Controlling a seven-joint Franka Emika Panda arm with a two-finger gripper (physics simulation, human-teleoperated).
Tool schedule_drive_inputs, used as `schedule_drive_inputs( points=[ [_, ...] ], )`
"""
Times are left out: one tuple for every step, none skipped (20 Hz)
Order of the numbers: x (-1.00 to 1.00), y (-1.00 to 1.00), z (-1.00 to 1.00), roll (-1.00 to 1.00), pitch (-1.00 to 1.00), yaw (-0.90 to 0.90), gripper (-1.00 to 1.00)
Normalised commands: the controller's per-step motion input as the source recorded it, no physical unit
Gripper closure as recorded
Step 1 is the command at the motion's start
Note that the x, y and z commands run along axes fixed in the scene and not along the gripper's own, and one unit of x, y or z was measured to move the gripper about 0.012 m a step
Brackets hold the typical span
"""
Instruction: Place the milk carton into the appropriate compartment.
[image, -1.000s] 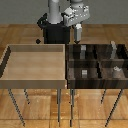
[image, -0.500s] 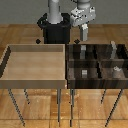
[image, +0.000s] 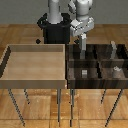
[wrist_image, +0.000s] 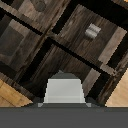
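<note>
- The small pale grey-white milk carton (wrist_image: 63, 89) with a peaked top is seen in the wrist view, held directly beneath the camera and pinched by the claw (image: 82, 44).
- In the exterior view the claw is seen hanging from the white arm (image: 81, 12), above the far cell on the exterior view's left of the dark brown striped-wood four-cell bin (image: 121, 84); the carton itself is seen there as a pale grey shape, hanging below the claw in its fingers.
- The carton is held above the bin and is not resting on any floor; in the wrist view it is framed over one cell, clear of where the wooden dividers (wrist_image: 60, 42) cross.
- A small grey block (wrist_image: 91, 31) is seen lying on the floor of one cell in the wrist view, well apart from the carton.
- In the exterior view, small grey shapes are seen in the other cells: one (image: 84, 73) in the near cell on the exterior view's left, one (image: 116, 70) in the near cell on the right, and a taller one (image: 113, 47) at the far right.
- The large undivided light tan wooden tray (image: 34, 79) is seen just beside the bin, on the exterior view's left.
- Both bins are carried on thin metal legs (image: 60, 105) above the wood-patterned floor (image: 40, 112).
</note>
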Motion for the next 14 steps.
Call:
schedule_drive_inputs(
  points=[
    [0.0, 0.0, -1.0, 0.0, 0.0, 0.0, 1.0],
    [0.0, 0.0, -1.0, 0.0, 0.0, 0.0, 1.0],
    [0.0, 0.0, -1.0, 0.0, 0.0, 0.0, 1.0],
    [0.0, 0.0, -1.0, 0.0, 0.0, 0.0, 1.0],
    [0.0, 0.0, -1.0, 0.0, 0.0, 0.0, -1.0],
    [0.0, 0.0, 0.0, 0.0, 0.0, 0.0, -1.0],
    [0.0, 0.0, 0.0, 0.0, 0.0, 0.0, -1.0],
    [0.0, 0.0, 0.0, 0.0, 0.0, 0.0, -1.0],
    [0.0, 0.0, 0.0, 0.0, 0.0, 0.0, -1.0],
    [0.0, 0.0, 0.0, 0.0, 0.0, 0.0, -1.0],
    [0.0, 0.0, 0.0, 0.0, 0.0, 0.0, -1.0],
    [0.0, 0.0, 0.0, 0.0, 0.0, 0.0, -1.0],
    [0.0, 0.0, 0.0, 0.0, 0.0, 0.0, -1.0],
    [0.0, 0.0, 0.0, 0.0, 0.0, 0.0, -1.0]
  ],
)
